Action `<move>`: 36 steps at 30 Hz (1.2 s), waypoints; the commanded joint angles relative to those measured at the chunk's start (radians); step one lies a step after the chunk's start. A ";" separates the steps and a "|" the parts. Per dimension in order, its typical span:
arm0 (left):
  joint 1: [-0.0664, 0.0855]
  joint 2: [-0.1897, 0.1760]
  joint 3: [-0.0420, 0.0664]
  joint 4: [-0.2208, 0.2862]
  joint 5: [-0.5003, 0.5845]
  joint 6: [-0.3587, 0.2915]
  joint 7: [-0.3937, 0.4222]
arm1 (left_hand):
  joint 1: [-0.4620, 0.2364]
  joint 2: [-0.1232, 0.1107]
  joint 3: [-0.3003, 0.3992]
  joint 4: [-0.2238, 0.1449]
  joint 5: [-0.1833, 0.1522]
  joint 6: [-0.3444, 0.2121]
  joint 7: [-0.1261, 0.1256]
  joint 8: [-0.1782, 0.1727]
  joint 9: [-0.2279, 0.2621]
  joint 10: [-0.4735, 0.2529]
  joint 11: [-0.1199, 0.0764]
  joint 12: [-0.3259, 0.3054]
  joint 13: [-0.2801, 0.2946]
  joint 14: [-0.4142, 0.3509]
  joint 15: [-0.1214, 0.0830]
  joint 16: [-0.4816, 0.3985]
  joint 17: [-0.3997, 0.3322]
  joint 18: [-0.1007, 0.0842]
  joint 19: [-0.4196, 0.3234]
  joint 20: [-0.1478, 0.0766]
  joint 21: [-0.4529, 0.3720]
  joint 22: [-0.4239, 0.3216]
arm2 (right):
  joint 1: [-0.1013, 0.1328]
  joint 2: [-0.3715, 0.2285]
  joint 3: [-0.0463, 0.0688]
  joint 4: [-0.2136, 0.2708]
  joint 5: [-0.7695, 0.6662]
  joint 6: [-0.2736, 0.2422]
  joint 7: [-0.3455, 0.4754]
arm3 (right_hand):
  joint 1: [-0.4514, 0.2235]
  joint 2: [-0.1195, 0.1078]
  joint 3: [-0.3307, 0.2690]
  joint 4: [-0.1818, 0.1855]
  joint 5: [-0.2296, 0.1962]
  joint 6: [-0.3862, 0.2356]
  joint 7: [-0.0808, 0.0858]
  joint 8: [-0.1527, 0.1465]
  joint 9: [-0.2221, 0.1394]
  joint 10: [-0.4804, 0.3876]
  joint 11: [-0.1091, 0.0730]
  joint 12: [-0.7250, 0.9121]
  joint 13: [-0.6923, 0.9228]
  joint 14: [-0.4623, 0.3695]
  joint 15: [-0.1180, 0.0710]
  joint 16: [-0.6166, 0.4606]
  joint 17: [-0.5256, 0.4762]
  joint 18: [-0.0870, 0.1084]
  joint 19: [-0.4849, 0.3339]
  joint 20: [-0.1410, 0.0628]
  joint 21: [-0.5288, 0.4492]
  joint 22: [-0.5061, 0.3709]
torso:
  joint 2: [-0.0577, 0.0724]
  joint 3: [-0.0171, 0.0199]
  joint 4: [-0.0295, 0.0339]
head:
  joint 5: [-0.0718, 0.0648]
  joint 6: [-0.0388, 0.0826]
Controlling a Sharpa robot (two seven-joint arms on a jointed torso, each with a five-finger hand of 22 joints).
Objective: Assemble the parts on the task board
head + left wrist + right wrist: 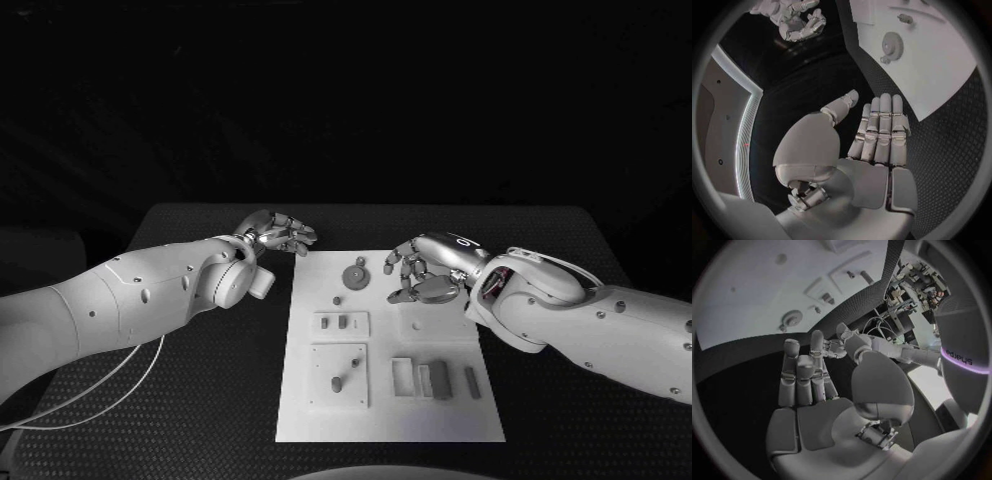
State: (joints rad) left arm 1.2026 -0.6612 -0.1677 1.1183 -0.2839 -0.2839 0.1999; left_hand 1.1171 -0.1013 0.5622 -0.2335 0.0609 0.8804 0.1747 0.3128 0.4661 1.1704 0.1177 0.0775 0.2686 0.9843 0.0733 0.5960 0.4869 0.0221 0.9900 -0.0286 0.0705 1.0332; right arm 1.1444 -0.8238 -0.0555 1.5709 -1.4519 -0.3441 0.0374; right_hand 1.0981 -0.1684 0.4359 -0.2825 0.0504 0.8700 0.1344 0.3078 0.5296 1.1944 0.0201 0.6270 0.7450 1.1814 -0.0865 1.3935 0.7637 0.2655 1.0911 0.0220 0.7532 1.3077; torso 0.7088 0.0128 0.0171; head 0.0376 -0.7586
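Observation:
The white task board (389, 420) lies in the middle of the black table. A round gear part (355, 274) sits near its far end, with a small peg (338, 299) just in front of it. My left hand (277, 234) hovers by the board's far left corner, off the board, holding nothing. The left wrist view shows its fingers (879, 125) straight and side by side, with the gear (892, 46) beyond them. My right hand (418, 277) hangs over the board's far right part, to the right of the gear. Its palm (817, 425) is bare, fingers partly curled.
Nearer on the board are a small plate with two slots (340, 322), a square plate with a peg (338, 376) and a row of upright blocks (436, 379). A white cable (101, 395) loops on the table at the left. Black table surrounds the board.

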 commanded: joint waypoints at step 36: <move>0.001 -0.004 0.000 0.008 0.011 0.013 0.030 | -0.020 -0.011 -0.019 -0.001 0.000 -0.013 -0.014 0.005 -0.005 -0.012 -0.007 -0.008 -0.006 0.004 0.001 -0.022 0.020 0.009 0.003 0.004 0.000 -0.003 | 0.002 -0.239 -0.149 0.184 0.334 0.436 -0.406 | -0.258 0.077 0.014 0.174 0.000 0.128 -0.048 0.026 0.092 0.012 -0.045 0.609 0.495 0.131 -0.042 0.145 0.251 -0.004 0.070 -0.062 0.092 0.023 | -0.005 -0.0024 -0.0131 | -0.042 -0.020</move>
State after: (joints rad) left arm 1.2025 -0.6682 -0.1683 1.1218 -0.2803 -0.2783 0.2149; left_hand 1.1024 -0.1079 0.5466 -0.2346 0.0609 0.8692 0.1635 0.3128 0.4616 1.1613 0.1087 0.0688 0.2637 0.9843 0.0733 0.5796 0.5054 0.0222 0.9900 -0.0287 0.0705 1.0311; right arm 1.1466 -1.0640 -0.2029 1.7525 -1.1516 0.0387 -0.3129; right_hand 0.8494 -0.0878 0.4527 -0.1087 0.0504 0.9933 0.0846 0.3372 0.6230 1.2010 -0.0252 1.2340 1.2407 1.3069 -0.1287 1.5333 1.0166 0.2415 1.1680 -0.0382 0.8409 1.3074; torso 0.7044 0.0107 0.0052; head -0.0061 -0.7759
